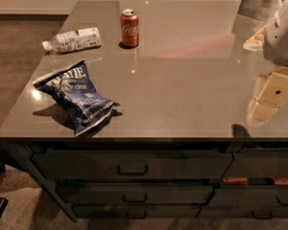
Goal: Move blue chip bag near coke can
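The blue chip bag (77, 97) lies wrinkled on the grey counter (182, 80) near its front left corner. The coke can (129, 28) stands upright at the back of the counter, well behind the bag and a little to its right. My gripper (272, 97) hangs over the counter's right side under the white arm (282, 32), far from both the bag and the can. It holds nothing that I can see.
A clear plastic water bottle (73, 39) lies on its side left of the can, near the counter's left edge. Drawers (132, 166) with handles run below the front edge. Carpeted floor lies to the left.
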{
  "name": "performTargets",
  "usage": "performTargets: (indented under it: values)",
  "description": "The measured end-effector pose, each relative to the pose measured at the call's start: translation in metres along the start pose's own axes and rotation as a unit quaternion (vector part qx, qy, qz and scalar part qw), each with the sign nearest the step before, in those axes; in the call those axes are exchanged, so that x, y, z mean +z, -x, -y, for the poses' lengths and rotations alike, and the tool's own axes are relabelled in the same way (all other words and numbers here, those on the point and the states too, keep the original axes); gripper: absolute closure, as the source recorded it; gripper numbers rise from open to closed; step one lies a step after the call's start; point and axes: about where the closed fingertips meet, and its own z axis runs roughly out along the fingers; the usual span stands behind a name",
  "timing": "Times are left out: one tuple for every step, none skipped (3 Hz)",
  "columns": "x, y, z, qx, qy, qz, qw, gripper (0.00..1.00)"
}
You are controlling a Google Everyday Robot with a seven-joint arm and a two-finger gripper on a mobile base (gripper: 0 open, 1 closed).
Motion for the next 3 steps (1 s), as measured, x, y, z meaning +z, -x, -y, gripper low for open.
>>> performTargets:
  values:
    - [0.000,0.000,0.000,0.000,0.000,0.000,1.0000,0.00]
    - [0.002,0.016,0.000,0.000,0.016,0.026,0.9995,0.00]
    - [0.011,0.042,0.001,0.006,0.041,0.079,0.9960,0.00]
